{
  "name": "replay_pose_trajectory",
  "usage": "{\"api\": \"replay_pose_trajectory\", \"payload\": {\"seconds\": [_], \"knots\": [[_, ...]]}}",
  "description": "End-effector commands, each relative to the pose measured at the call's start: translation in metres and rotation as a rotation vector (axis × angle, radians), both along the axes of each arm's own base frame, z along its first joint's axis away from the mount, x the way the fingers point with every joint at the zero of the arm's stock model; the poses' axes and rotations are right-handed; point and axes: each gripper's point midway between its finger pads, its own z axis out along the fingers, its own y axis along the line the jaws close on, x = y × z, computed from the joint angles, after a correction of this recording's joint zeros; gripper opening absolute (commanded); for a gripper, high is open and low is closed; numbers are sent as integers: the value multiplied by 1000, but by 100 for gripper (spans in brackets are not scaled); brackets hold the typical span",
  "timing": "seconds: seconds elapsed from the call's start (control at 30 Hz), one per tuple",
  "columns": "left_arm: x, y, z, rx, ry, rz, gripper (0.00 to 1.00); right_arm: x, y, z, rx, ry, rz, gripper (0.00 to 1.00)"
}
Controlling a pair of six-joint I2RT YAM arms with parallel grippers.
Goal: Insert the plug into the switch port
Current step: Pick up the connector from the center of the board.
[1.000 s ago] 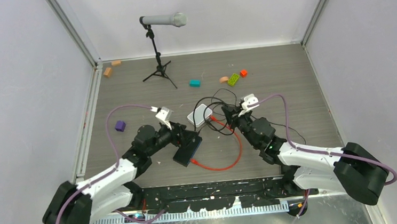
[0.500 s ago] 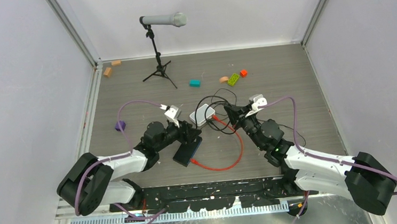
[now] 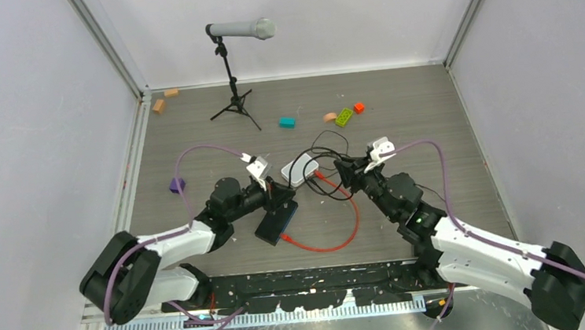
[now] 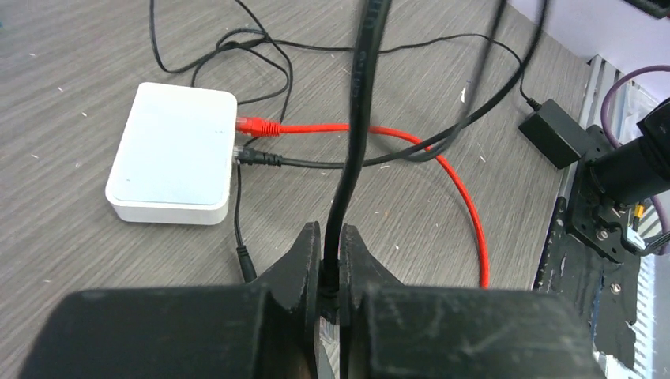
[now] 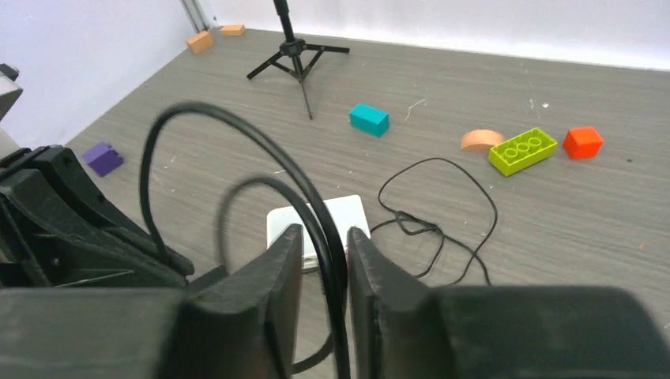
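Nearest the arm bases, the thin red cable [image 4: 316, 127] bows in a wide loop on the grey table [image 3: 444, 121]. Its near end, the plug [image 3: 282, 237], lies at the near right corner of the black switch [image 3: 270, 226]. It points left and slightly away, its long axis following the cable's last stretch. It is too small to tell whether it is seated in anything.

The switch lies flat, its long axis running near-left to far-right. Its blue edge [image 3: 290, 219] faces right toward the loop; the switch port on that edge cannot be made out.

Over the switch's far end the left gripper [image 4: 331, 239] is clamped tight on a black cable [image 4: 357, 118] that rises steeply from its fingers. Across the loop the right gripper [image 5: 324, 237] is opening around black cable; I cannot tell whether it is the same run.

Between them sits the white box [image 4: 170, 150], with a red connector [image 4: 254, 125] pushed into its side.

Farther off lie a purple block [image 5: 103, 158], a teal block [image 5: 369, 119], an orange arch [image 5: 482, 140], a green brick [image 5: 521, 150] and an orange cube [image 5: 583, 142]. The microphone stand [image 3: 232, 83] stands at the back.
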Motion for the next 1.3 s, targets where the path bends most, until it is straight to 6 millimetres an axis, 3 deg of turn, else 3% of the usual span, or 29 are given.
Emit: {"api": "replay_pose_trajectory", "payload": {"seconds": [0.0, 0.07, 0.13, 0.27, 0.43, 0.6, 0.67, 0.9, 0.97, 1.27], "knots": [[8, 7, 35, 87, -209, -7, 0, -13, -3, 25, -134, 32, 63, 41], [12, 15, 44, 147, -287, 9, 0, -24, -2, 31, -197, 66, 121, 54], [11, 20, 55, 209, -384, -19, 0, -38, 0, 40, -237, 98, 192, 58], [-1, 26, 80, 322, -557, -104, 0, -61, 2, 67, -226, 125, 290, 59], [-22, 31, 103, 465, -772, -204, 0, -109, 22, 104, -181, 134, 558, 59], [-60, 24, 103, 601, -887, -460, 0, -131, 31, 122, -180, 198, 686, 57], [-77, 21, 102, 644, -920, -563, 0, -136, 34, 120, -184, 221, 718, 57], [-95, 17, 107, 813, -1061, -657, 0, -142, 47, 95, -177, 305, 755, 57], [-100, 12, 106, 864, -1147, -686, 0, -140, 62, 89, -106, 370, 748, 57], [-91, -1, 122, 912, -1252, -610, 0, -154, 92, 57, -111, 454, 793, 56]]}}
